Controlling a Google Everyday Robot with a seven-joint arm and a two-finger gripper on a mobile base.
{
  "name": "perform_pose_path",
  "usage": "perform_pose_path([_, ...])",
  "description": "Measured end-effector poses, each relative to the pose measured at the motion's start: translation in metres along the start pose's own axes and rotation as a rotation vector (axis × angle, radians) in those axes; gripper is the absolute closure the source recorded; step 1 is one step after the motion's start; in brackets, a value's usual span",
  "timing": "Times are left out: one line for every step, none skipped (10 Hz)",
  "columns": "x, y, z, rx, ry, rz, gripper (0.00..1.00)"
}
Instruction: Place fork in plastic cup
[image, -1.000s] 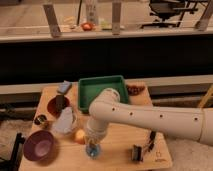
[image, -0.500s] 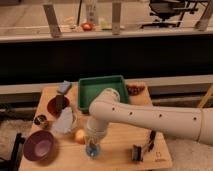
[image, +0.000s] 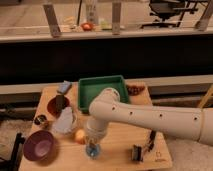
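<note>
We see the gripper (image: 94, 139) low over the blue plastic cup (image: 93, 150) near the front of the table (image: 118, 151); the fork is hidden beneath it, so we cannot tell whether it sits in the cup, but the gripper has let go; we judge the placing nearly done, with lifting clear left.
</note>
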Motion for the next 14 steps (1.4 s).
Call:
perform_pose_path([0.0002, -0.0006, -0.0007, 0.002, 0.000, -0.003, 0.20])
perform_pose_path([0.0005, -0.0009, -0.0012, 0.004, -0.002, -0.006, 0.20])
perform_pose_path([0.0010, -0.0016, -0.0020, 0.007, -0.003, -0.011, 0.20])
perform_pose_path([0.0017, -0.0019, -0.0029, 0.010, -0.003, -0.014, 0.20])
perform_pose_path([0.0024, -0.0019, -0.0035, 0.012, -0.005, -0.017, 0.20])
perform_pose_path([0.0030, -0.0022, -0.0037, 0.014, -0.008, -0.020, 0.20])
perform_pose_path([0.0040, -0.0024, -0.0037, 0.016, -0.010, -0.022, 0.20])
perform_pose_path([0.0051, -0.0022, -0.0035, 0.017, -0.013, -0.023, 0.20])
perform_pose_path([0.0061, -0.0026, -0.0035, 0.018, -0.014, -0.026, 0.20])
perform_pose_path([0.0073, -0.0030, -0.0037, 0.020, -0.017, -0.030, 0.20])
perform_pose_path([0.0077, -0.0028, -0.0039, 0.021, -0.018, -0.032, 0.20])
perform_pose_path([0.0080, -0.0031, -0.0040, 0.023, -0.021, -0.036, 0.20])
perform_pose_path([0.0086, -0.0024, -0.0036, 0.023, -0.025, -0.039, 0.20])
perform_pose_path([0.0089, -0.0025, -0.0035, 0.022, -0.027, -0.042, 0.20])
